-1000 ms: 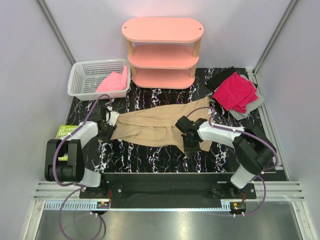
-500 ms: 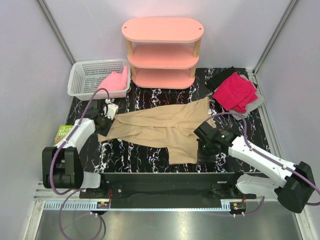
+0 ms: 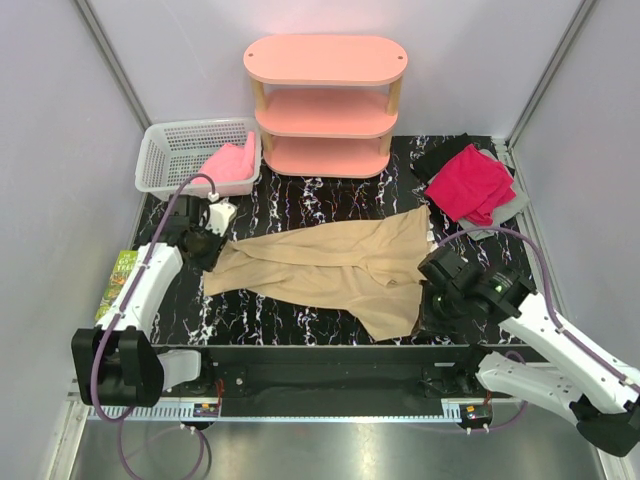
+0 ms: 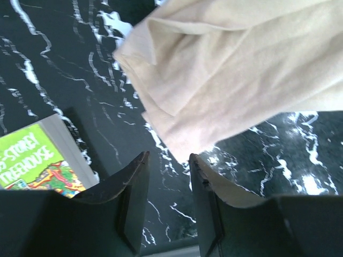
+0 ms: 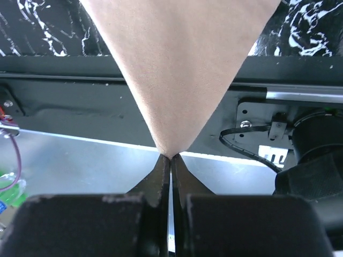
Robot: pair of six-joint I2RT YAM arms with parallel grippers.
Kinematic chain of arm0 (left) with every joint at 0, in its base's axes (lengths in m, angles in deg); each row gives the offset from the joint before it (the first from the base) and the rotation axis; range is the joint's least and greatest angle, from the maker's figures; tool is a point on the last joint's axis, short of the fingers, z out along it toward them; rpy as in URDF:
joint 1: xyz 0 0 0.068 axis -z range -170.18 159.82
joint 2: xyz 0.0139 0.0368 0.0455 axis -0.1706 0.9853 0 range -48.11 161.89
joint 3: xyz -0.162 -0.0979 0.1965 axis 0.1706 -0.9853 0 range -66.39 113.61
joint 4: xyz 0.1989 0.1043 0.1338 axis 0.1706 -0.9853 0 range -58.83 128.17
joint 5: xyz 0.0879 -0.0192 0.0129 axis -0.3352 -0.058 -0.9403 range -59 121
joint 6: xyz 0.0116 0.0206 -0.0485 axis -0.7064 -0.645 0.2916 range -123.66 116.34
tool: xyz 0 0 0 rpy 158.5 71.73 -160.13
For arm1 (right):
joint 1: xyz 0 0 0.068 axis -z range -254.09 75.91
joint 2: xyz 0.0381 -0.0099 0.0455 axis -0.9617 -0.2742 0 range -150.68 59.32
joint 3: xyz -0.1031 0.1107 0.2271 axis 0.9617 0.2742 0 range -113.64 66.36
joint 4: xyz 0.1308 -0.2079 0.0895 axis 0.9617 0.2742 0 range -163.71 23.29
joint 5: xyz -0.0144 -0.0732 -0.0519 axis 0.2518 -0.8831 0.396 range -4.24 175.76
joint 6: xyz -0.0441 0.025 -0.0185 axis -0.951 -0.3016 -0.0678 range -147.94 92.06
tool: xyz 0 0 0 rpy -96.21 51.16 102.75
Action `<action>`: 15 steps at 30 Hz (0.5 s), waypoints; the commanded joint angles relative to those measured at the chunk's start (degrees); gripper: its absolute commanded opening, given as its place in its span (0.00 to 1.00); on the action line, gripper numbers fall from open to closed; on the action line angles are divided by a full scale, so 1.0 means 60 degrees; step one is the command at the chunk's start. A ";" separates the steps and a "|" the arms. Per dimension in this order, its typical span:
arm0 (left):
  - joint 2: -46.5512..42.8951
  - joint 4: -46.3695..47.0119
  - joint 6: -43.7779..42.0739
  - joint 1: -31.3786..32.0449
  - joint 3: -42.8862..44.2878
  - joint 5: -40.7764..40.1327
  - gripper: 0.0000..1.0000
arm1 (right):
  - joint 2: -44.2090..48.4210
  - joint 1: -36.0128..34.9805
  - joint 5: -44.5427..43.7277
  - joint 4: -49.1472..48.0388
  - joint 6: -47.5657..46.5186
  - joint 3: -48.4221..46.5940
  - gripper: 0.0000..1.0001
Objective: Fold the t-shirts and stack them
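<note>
The large tan t-shirt (image 3: 320, 262) lies stretched across the middle of the black marble table (image 3: 300, 205). My right gripper (image 3: 428, 310) is shut on a corner of the tan shirt (image 5: 179, 69) near the front edge, and the cloth runs taut from the tips (image 5: 170, 156). My left gripper (image 3: 207, 250) is open at the shirt's left end. In the left wrist view the tan cloth (image 4: 236, 69) ends just beyond the gripper (image 4: 169, 158), with nothing between the fingers. A magenta-red t-shirt (image 3: 470, 180) lies on a grey one (image 3: 507, 210) and a black one (image 3: 440, 155) at the back right. A pink t-shirt (image 3: 228, 160) hangs in the basket.
A white mesh basket (image 3: 170, 150) stands at the back left. A pink three-tier shelf (image 3: 325, 100) is at the back centre. A green printed book (image 3: 120, 275) (image 4: 37, 155) lies by the left edge. The metal front rail (image 5: 64, 101) runs below the right gripper.
The right gripper has pulled the tan shirt's corner to the right and toward the front edge, stretching the cloth. The left gripper shifted slightly toward the back at the shirt's left end.
</note>
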 commanded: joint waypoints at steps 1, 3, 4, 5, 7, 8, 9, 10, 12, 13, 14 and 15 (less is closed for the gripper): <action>-0.0255 -0.0345 0.0151 0.0240 0.0436 0.0492 0.41 | 0.0366 -0.0119 0.0446 0.2197 0.0430 -0.0246 0.15; -0.0255 -0.0491 0.0341 0.0533 0.0480 0.0653 0.41 | 0.0353 -0.0119 0.1104 0.1817 0.0459 0.0032 0.36; -0.0255 -0.0564 0.0400 0.0694 0.0481 0.0683 0.41 | 0.0236 -0.0119 0.1353 0.1249 0.0459 0.0105 0.46; -0.0255 -0.0681 0.0459 0.1130 0.0466 0.0639 0.41 | 0.0163 -0.0119 0.1791 0.0896 0.0503 0.0077 0.52; -0.0299 -0.0711 0.0606 0.1674 0.0292 0.0377 0.41 | -0.0143 -0.0119 0.1927 -0.0243 0.0620 -0.0113 0.67; -0.0343 -0.0711 0.0664 0.2141 0.0247 0.0114 0.41 | -0.0349 -0.0119 0.1753 -0.0584 0.0476 -0.0520 0.76; -0.0329 -0.0711 0.0752 0.2319 0.0188 0.0068 0.41 | -0.0655 -0.0119 0.1563 -0.0849 0.0315 -0.0770 0.78; -0.0314 -0.0726 0.0810 0.2437 0.0159 0.0053 0.41 | -0.1441 -0.0119 0.1329 -0.1359 0.0110 -0.1034 0.78; -0.0212 -0.0740 0.0884 0.2657 0.0129 0.0140 0.41 | -0.2338 -0.0090 0.0699 -0.1961 -0.0622 -0.1606 0.76; -0.0168 -0.0755 0.0899 0.2745 0.0115 0.0170 0.41 | -0.3314 -0.0104 0.0436 -0.2646 -0.0900 -0.1869 0.71; -0.0139 -0.0755 0.0928 0.2920 0.0114 0.0069 0.41 | -0.3875 -0.0061 -0.0060 -0.2986 -0.1396 -0.1988 0.65; -0.0037 -0.0740 0.0928 0.2994 0.0114 0.0082 0.41 | -0.4490 -0.0003 -0.0283 -0.3570 -0.1662 -0.2177 0.61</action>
